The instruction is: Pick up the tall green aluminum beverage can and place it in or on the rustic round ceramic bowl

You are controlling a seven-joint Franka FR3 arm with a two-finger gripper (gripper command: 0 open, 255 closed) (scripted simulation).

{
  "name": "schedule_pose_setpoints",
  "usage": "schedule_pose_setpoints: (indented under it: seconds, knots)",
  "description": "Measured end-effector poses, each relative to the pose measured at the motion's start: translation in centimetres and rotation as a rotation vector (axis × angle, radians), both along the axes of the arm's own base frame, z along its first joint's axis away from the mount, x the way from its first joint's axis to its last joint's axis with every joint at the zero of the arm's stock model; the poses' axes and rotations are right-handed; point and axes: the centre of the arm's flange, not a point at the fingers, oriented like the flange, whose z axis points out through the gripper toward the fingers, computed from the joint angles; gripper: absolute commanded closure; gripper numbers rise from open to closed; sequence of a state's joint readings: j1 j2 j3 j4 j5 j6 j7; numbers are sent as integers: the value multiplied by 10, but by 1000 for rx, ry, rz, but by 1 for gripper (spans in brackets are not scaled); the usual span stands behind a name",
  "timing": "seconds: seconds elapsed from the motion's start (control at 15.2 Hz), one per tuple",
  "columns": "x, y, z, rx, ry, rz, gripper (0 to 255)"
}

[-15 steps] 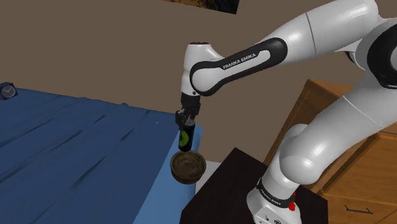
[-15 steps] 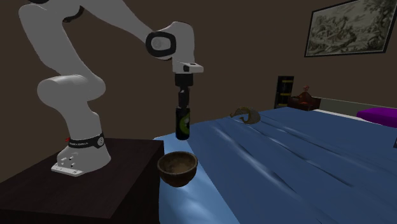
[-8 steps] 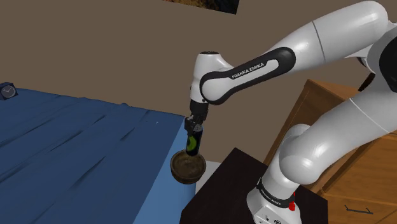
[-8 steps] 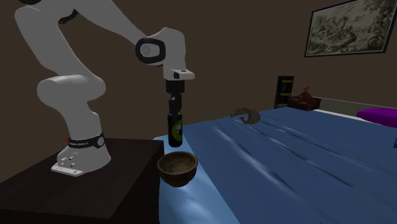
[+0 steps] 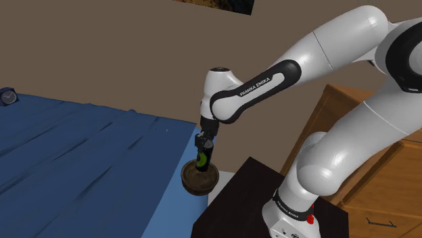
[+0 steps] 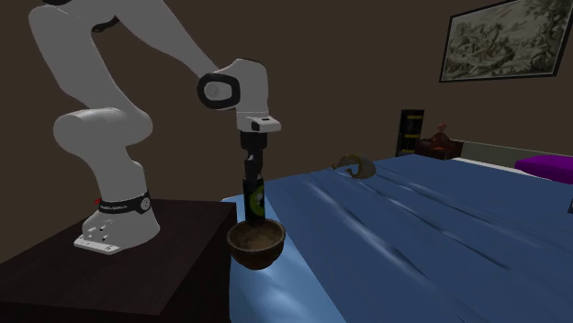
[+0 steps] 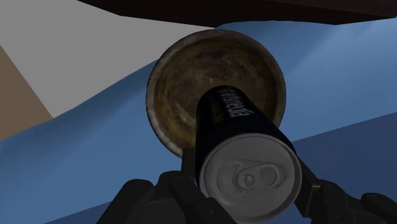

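While the pincer (image 6: 251,172) pinches the can (image 6: 254,204) by its top end, you have the can hanging upright right over the bowl (image 6: 255,252), its base at about rim height; these views do not show whether it touches the bowl's floor. The bowl sits on a corner of the bed (image 6: 413,229), just beside the stand (image 6: 110,266). By my reading you are at the placing step, with only the lowering and the release left. Seen along the fingers, the can's far end lies over the bowl's inside, about at its middle. Come down slowly and straight: the bowl rests on bedding at an edge, and a push on its rim could tip it. Spread the fingers only once the base bears on the bowl, then lift straight up. A tall can on a curved floor will likely lean on the wall, which is fine.
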State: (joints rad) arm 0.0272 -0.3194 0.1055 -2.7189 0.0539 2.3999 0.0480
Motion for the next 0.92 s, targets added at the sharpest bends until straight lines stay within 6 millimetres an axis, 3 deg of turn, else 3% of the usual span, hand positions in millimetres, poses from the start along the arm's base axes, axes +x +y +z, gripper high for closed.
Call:
schedule_pose_setpoints:
  seconds: [0.53, 0.92]
  knots:
    - [0, -1, -42, 0, 0, 0, 255]
    - [1, 0, -48, 0, -1, 0, 255]
